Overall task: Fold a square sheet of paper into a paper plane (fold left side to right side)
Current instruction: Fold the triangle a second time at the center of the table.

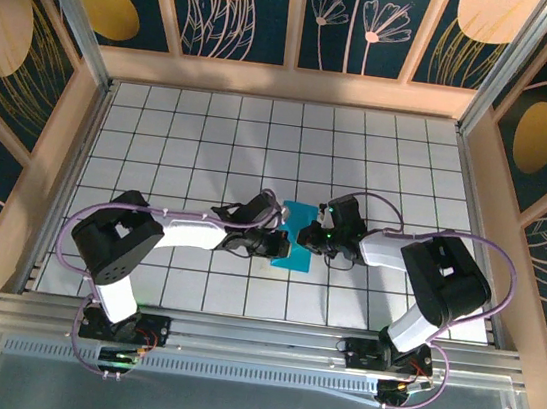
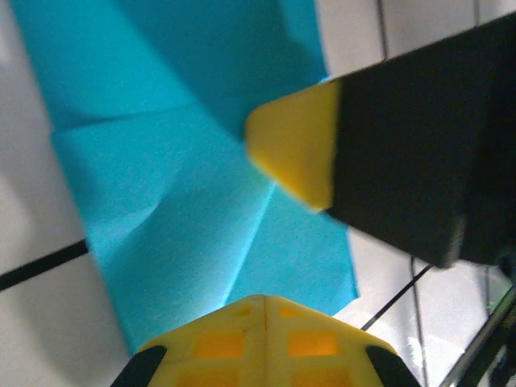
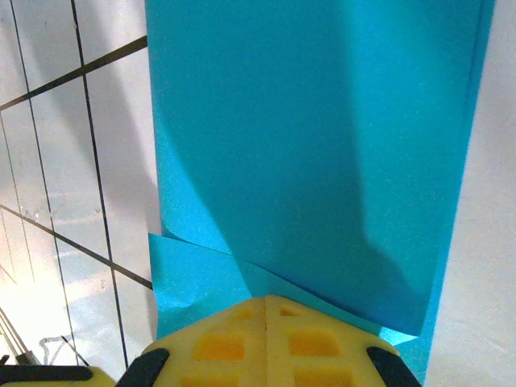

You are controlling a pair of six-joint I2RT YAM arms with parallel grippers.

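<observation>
Jaws closed, left and right, tips above the square sheet of paper (image 1: 299, 218): turquoise, folded into layered rectangle, diagonally creased.

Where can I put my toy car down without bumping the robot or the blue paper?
The wide tiled stretch of the table between the blue paper and the back wall is bare, and so are the near tiles between the left base and right base. The middle is crowded: the left fingers and right fingers, both shut, meet on the paper.
</observation>
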